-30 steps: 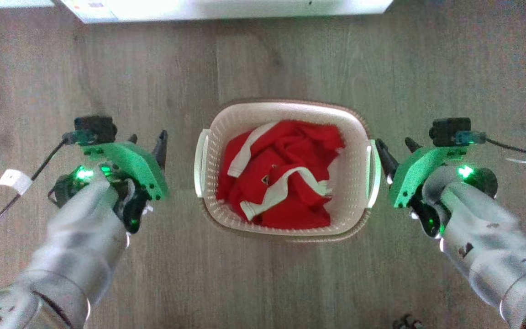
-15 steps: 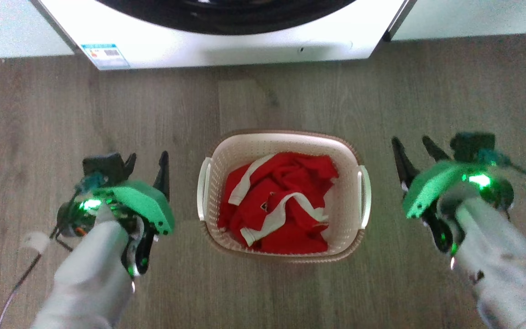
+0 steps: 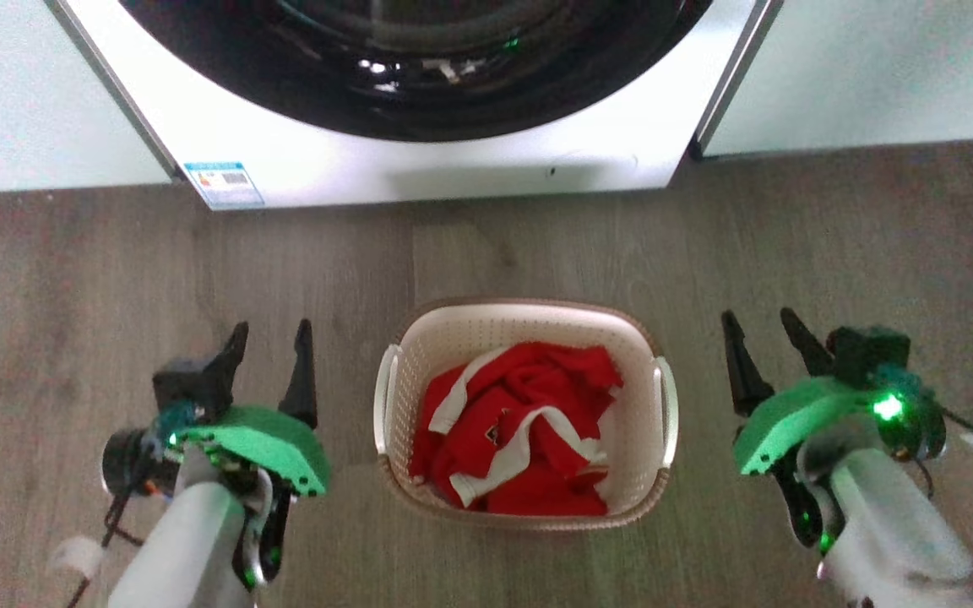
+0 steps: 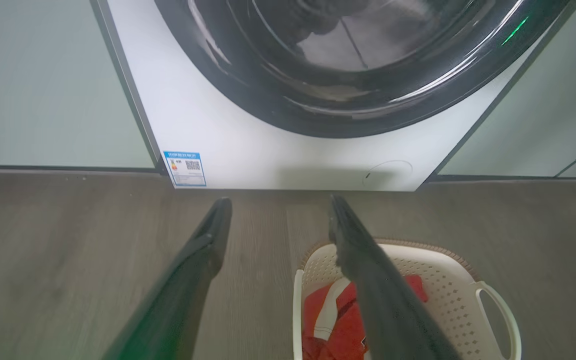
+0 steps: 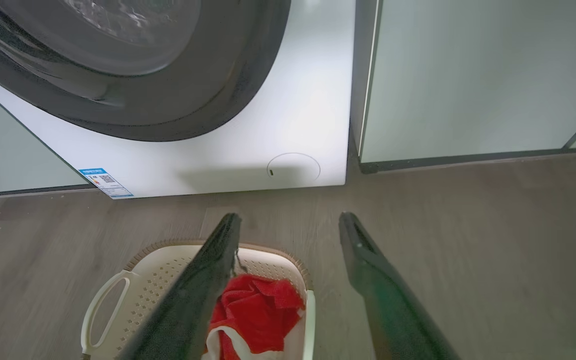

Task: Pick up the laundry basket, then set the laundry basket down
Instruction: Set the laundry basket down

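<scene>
On floor [image 3: 73, 279] by washer [image 3: 419, 169], basket [image 3: 453, 325] with red cloth [image 3: 529, 414] sits between hands. Left hand [image 3: 271, 338] spread wide, empty; right hand [image 3: 758, 325] same, neither touching it.

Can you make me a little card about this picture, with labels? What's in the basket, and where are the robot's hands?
basket: upright on the floor, between the two grippers
inside it: red clothes with white trim
left gripper: fingers open, to the basket's left, not touching it
right gripper: fingers open, to the basket's right, not touching it
behind the basket: white washer with a dark round door
held right now: nothing
</scene>
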You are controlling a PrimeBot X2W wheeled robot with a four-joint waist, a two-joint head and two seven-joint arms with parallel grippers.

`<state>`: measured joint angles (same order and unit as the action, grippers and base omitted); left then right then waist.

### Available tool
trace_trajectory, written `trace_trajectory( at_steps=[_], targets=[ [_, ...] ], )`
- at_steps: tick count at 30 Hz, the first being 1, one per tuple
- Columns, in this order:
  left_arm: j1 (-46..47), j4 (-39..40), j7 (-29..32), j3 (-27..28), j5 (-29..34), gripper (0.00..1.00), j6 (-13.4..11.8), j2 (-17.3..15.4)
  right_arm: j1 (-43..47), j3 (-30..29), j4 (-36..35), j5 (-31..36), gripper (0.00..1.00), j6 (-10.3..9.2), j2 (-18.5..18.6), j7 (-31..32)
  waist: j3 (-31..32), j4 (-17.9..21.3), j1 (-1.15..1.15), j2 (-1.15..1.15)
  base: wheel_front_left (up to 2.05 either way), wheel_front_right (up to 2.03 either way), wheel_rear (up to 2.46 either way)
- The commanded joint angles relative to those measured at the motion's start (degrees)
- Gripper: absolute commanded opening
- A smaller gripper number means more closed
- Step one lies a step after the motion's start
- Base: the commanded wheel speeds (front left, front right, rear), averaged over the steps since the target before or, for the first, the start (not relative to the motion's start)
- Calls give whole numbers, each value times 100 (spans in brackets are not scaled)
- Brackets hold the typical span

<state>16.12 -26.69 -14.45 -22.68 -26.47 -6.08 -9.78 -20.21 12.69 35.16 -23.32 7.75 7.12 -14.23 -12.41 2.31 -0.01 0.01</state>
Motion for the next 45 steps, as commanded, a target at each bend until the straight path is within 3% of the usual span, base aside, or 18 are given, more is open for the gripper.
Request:
trace_trajectory(
  at_steps=[1, 17, 45],
  targets=[
    [76, 214, -54, 264, 64, 100, -27, -50, 24, 47, -203, 71, 100, -26, -45, -76, 135, -1, 1, -1, 0, 0, 0],
    [-1132, 1450, -54, 495, 739, 100, -167, -4, 905, -510, -1160, 543, 100, -26, -151, -76, 1053, -116, 1, -1, 0, 0, 0],
    [-1705, 1799, 102, 305, 743, 100, -388, -131, 1815, -884, -2067, 816, 100, -26, -297, 347, 1585, -107, 1, -1, 0, 0, 0]
  ],
)
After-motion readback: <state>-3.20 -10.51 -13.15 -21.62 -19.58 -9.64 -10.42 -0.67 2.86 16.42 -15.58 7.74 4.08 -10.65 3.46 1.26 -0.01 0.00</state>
